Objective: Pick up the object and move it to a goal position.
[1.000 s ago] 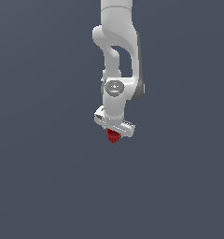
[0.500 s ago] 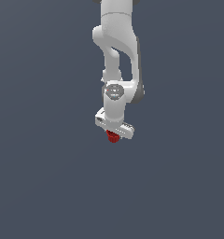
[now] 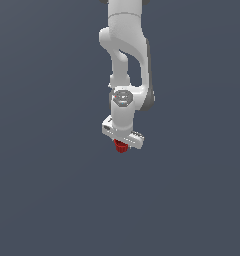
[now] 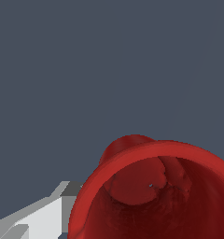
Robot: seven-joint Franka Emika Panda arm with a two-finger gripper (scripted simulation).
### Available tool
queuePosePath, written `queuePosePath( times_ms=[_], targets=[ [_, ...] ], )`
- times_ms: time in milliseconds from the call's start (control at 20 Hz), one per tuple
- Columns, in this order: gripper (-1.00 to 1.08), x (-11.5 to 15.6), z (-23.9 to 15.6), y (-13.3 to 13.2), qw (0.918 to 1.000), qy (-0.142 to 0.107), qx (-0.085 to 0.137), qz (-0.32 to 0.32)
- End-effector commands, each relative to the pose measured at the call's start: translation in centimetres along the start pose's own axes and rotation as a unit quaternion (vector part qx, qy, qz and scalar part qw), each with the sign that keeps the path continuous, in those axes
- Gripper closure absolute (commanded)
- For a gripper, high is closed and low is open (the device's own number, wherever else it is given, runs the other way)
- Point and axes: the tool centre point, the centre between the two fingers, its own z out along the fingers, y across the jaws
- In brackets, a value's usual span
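Nearly nothing has shifted over the last second: across the earlier exterior frames and this one we see the arm in the same hanging pose, red piece tucked under the hand in the same spot. If it is travelling, it is slow.

Exterior view: the gripper [image 3: 122,143] points straight down from the wrist, and the object [image 3: 121,146] sits directly beneath the white hand, centred, only its lower part poking out. Fingers are not resolvable here, so we can't read the gap from this view. No surface edge, no shadow and no goal marker show against the flat grey, so we can't say whether the piece is lifted or by how much.

Wrist view: the object [image 4: 151,196] fills the near field, open rim facing the camera, hollow interior visible. So its long axis runs along the gripper's approach axis, mouth up toward the wrist. One finger [image 4: 37,217] shows as a pale block hard against the rim; the other is out of frame. We judge the jaws clamped on the cup wall.

Our read: the grasp is made and what remains is carrying to the goal, whose direction these pictures don't give.
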Motion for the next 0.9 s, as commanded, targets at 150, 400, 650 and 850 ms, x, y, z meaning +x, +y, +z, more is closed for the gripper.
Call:
queuePosePath(
  times_ms=[150, 400, 650, 850],
  targets=[
    [1.08, 0.2, -1.4, -0.4, 1.0, 0.001, 0.0, 0.0],
    [1.08, 0.6, -4.1, -1.1, 1.0, 0.001, 0.0, 0.0],
    [1.08, 1.1, -8.2, -2.2, 1.0, 0.001, 0.0, 0.0],
    [1.08, 1.7, -12.3, -3.2, 1.0, 0.001, 0.0, 0.001]
  ],
)
